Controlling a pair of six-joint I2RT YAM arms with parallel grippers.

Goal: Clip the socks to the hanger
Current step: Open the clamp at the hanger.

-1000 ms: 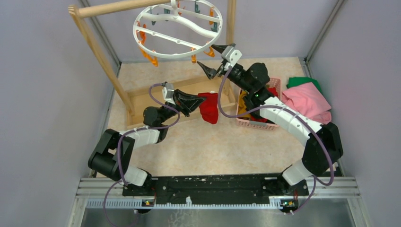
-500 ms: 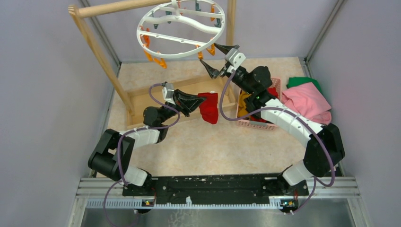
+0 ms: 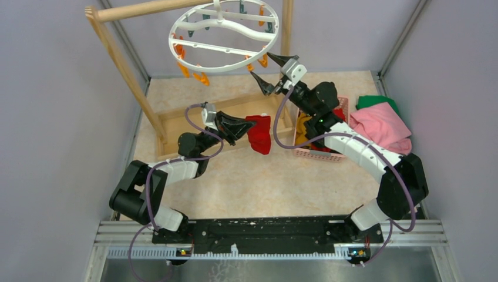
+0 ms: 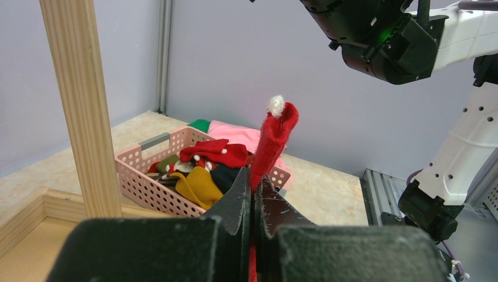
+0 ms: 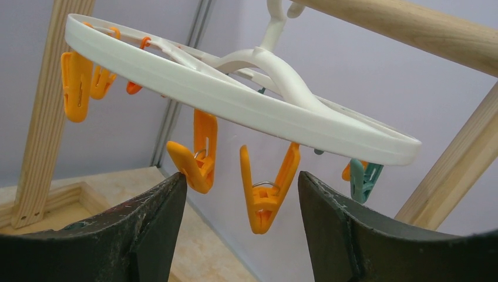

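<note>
Sock held up on the left, clip lined up on the right.
Red sock (image 4: 273, 141) stands pinched by one end in the left gripper (image 4: 253, 176), fingers shut tight on it, near the pink basket (image 4: 147, 176) where the other socks (image 4: 199, 170) lie; the right gripper (image 5: 241, 179) hangs wide under the hanger (image 5: 235, 100), an orange clip (image 5: 267, 197) between its fingers but untouched; I'd say squeeze that clip's upper arms squarely, steadying the ring, before feeding the sock's edge in.
</note>
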